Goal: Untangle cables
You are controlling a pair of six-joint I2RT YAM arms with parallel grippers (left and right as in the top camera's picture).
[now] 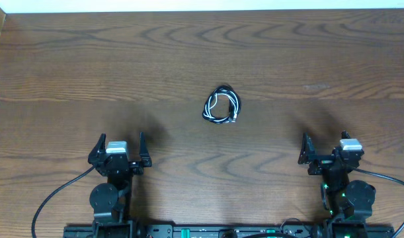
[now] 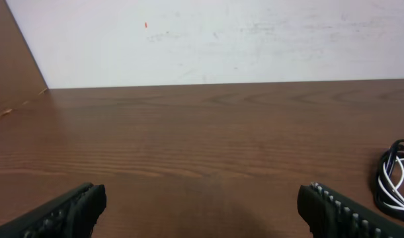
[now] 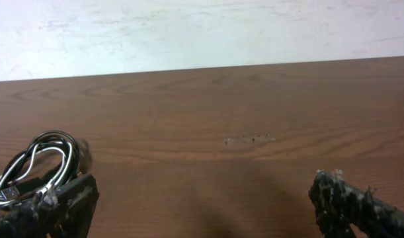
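A small coiled bundle of black and white cables (image 1: 222, 106) lies on the wooden table near its middle. It also shows at the right edge of the left wrist view (image 2: 395, 183) and at the left of the right wrist view (image 3: 36, 162), where a USB plug sticks out of the coil. My left gripper (image 1: 120, 151) is open and empty near the front left, well short of the bundle. My right gripper (image 1: 327, 150) is open and empty near the front right, also apart from it.
The brown wooden table (image 1: 202, 59) stretches back to a white wall (image 2: 208, 39). A brown side panel (image 2: 13, 73) stands at the far left. Black arm cables (image 1: 53, 198) trail off the front edge by each base.
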